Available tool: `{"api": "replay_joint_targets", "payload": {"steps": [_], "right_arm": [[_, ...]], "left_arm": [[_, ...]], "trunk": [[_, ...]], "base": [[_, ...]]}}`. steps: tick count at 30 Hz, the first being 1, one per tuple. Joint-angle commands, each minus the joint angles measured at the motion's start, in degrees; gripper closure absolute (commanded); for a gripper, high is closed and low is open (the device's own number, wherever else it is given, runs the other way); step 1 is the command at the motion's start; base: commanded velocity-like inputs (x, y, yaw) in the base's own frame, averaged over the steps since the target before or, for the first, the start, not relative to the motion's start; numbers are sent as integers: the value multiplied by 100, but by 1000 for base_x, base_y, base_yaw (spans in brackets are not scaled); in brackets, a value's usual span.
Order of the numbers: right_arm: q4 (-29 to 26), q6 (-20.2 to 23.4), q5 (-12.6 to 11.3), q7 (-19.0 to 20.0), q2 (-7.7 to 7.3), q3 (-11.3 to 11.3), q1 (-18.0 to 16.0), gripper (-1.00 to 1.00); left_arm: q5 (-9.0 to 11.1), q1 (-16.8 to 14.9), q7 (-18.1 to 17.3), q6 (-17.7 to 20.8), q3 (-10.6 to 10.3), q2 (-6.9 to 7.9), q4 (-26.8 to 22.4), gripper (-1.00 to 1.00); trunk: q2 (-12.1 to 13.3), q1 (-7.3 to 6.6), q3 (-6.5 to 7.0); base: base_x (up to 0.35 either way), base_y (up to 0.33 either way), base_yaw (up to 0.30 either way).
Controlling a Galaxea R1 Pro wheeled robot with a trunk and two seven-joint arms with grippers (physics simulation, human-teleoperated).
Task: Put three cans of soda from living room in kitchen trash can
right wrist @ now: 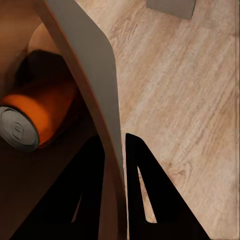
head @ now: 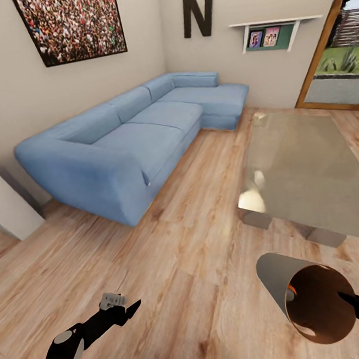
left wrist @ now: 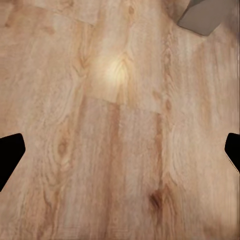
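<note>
Blue corner sofa (head: 136,140) sitting against wall, crowd picture (head: 72,24) hanging above it. Black letter N (head: 199,11) and white shelf (head: 273,23) with photos showing on far wall. Glossy grey tabletop (head: 306,171) standing on wood floor (head: 172,268).

Our left gripper (head: 126,309) hangs low with fingers spread wide, holding nothing; our right gripper (right wrist: 114,165) pinches the tash can (head: 302,294) rim.

Blue sofa (head: 137,145) — pale grey bin (head: 308,298), orange-brown inside — orange can (right wrist: 37,117).
</note>
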Motion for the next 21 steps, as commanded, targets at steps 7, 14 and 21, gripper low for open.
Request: {"api": "replay_joint_targets", "payload": {"steps": [7,14,21], "right_arm": [[4,21,-32,35,6,-316,-3,100],[5,21,-31,36,10,-338,-3,100],[5,21,-31,36,14,-339,-3,100]], "left_arm": [[0,0,-2,0,0,0,-1,-100],[0,0,-3,0,-6,0,-1,-100],[-3,0,3,0,-8,0,-1,-100]], "trunk": [[0,0,50],[0,0,103],[0,0,156]], "base": [[33,-260,-181],[109,-277,-169],[114,-284,-167]]}}
